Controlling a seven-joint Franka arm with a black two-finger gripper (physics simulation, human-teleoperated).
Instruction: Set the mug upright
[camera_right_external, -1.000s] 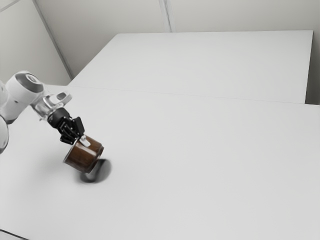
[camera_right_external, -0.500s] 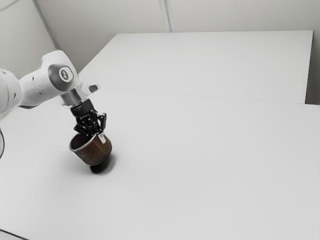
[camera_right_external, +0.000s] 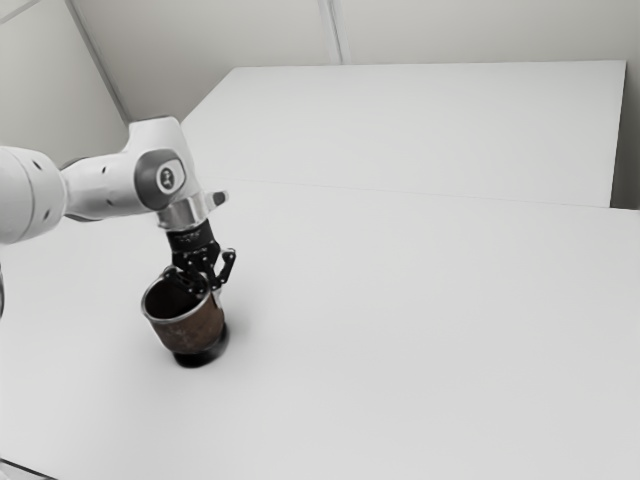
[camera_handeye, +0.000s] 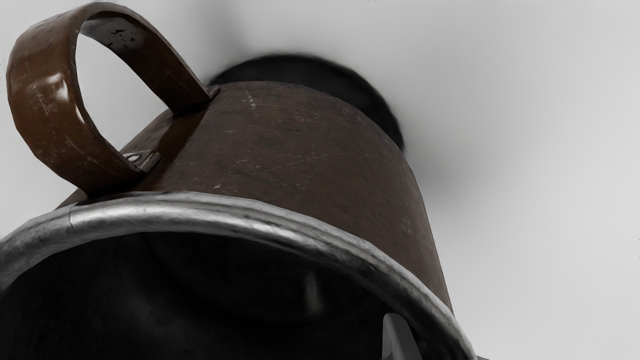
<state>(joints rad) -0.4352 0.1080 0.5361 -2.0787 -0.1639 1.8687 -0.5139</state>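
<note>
Brown; pinched at rim (camera_handeye: 235, 218) by gripper (camera_right_external: 209, 289), closed to wall's thickness on mug (camera_right_external: 190, 330). Faces up, toward exterior view's left, long axis tilted.

Pale grey wall (camera_right_external: 220, 35), smooth white table (camera_right_external: 430, 330)

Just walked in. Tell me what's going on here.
A Franka arm is handling a brown mug. Its black two-finger hand grips the wall at the silvery rim, one finger inside. The mouth faces mostly up, but the mug leans toward the exterior view's left, not quite upright. Whether its base touches the table is unclear.
</note>
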